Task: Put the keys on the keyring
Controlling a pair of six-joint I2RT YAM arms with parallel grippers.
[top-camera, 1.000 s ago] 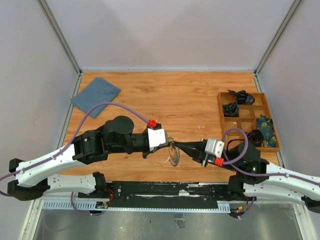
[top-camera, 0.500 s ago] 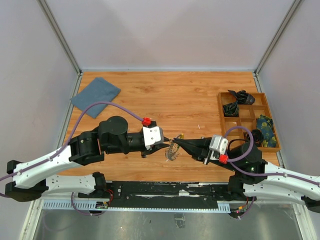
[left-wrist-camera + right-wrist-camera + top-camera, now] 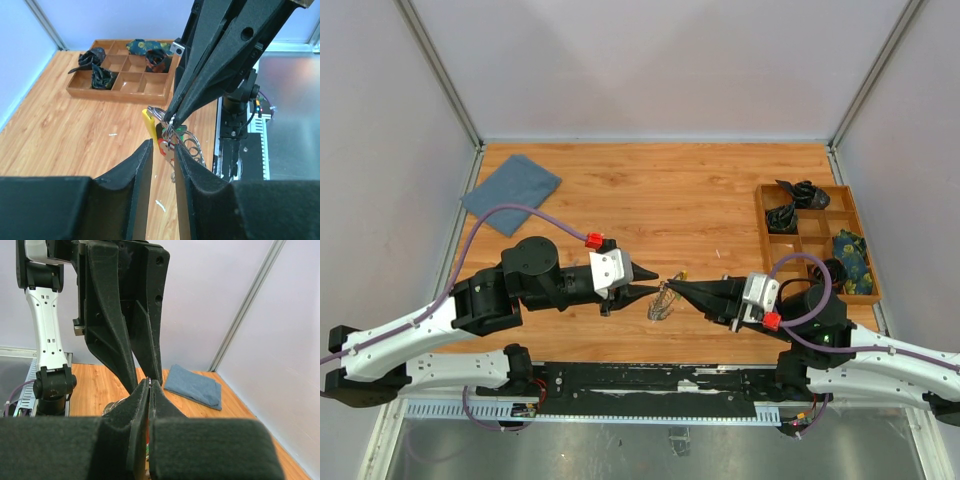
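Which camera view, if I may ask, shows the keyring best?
Left wrist: the keyring hangs close up from the right gripper's shut tips, its yellow tag and wire loops plain. The top view shows only a small, distant tangle; the right wrist view, barely a glint of wire.

Overhead looks down; wrist views face each other across keyring (image 3: pixel 663 300).

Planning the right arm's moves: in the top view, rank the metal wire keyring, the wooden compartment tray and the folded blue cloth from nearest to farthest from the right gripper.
1. Metal wire keyring: pinched at the tips of the right gripper.
2. Wooden compartment tray: on the table's right side.
3. Folded blue cloth: far left corner.
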